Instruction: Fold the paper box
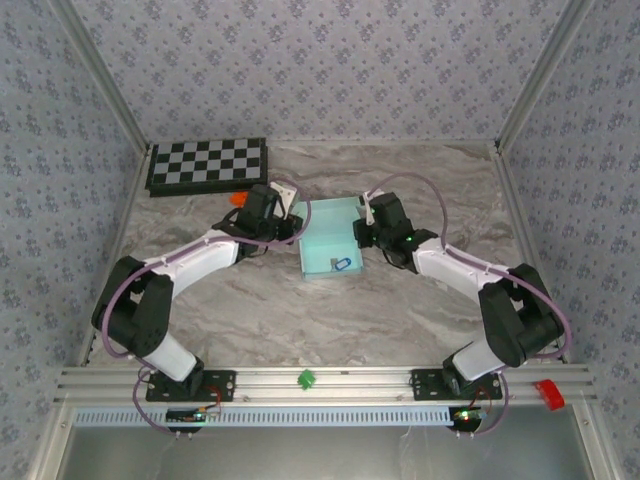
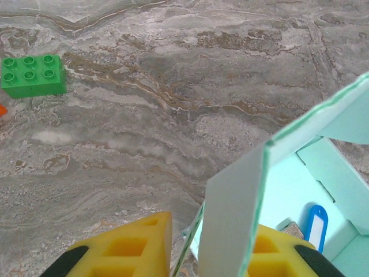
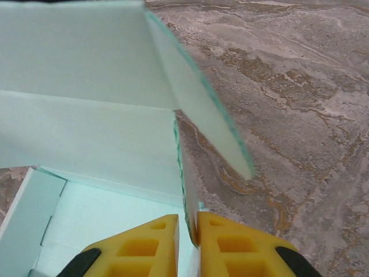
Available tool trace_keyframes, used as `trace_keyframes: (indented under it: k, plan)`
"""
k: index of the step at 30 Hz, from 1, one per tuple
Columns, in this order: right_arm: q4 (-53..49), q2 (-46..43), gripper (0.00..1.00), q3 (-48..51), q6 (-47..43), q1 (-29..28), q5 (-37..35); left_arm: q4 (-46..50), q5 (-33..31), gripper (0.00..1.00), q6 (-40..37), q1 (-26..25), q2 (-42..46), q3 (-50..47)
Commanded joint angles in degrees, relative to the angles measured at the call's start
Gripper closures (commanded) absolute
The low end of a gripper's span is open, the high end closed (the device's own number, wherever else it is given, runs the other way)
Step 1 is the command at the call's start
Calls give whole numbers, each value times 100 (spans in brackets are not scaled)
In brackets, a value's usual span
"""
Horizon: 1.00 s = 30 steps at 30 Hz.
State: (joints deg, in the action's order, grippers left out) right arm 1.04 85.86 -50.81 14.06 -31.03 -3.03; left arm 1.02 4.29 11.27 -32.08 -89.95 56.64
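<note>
Table (image 1: pixel 330 320): grey-brown veined marble-look top, matte. Enclosure: walls (image 1: pixel 320 60) papered in a grey-blue floral print on three sides, with aluminium posts (image 1: pixel 100 80) at the corners. A slotted aluminium rail (image 1: pixel 380 380) runs along the near edge and carries both arm bases. A small green piece (image 1: pixel 306 379) sits mid-rail and a red part (image 1: pixel 548 393) at its right end.

Checkerboard (image 1: pixel 207 165) lies flat at back left, well apart from the box.

Box (image 1: pixel 330 240) is mid-table between the two arms, open side up with its walls partly raised. A blue tag (image 1: pixel 342 264) lies inside, near the front.

Left gripper (image 1: pixel 292 222) is at the box's left wall. In the left wrist view its yellow fingers (image 2: pixel 132 251) straddle that raised wall, and a gap shows between the outer finger and the card. Can't tell whether it's actually clamped.

Right gripper (image 1: pixel 360 232) is at the right wall. In the right wrist view its fingers (image 3: pixel 144 248) are nearly together, pinching the wall's edge. A flap angles out over the marble.

A green brick (image 2: pixel 31 75) lies on the marble with an orange bit (image 2: pixel 2 109) just beside it, both clear of the box.
</note>
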Motion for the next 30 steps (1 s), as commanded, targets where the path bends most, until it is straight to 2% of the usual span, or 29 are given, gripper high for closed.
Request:
trace_keyframes:
  k: [1,16,30]
  plan:
    - [282,-48,83,61,234,-108,-112,-221,-60,76,161,-79,-77,243]
    - [894,70,87,253,600,-416,-769,-552,-183,74,462,-92,-361,394]
    - [1837,428,90,377,638,-460,-1095,-1651,-270,76,511,-109,-459,-29]
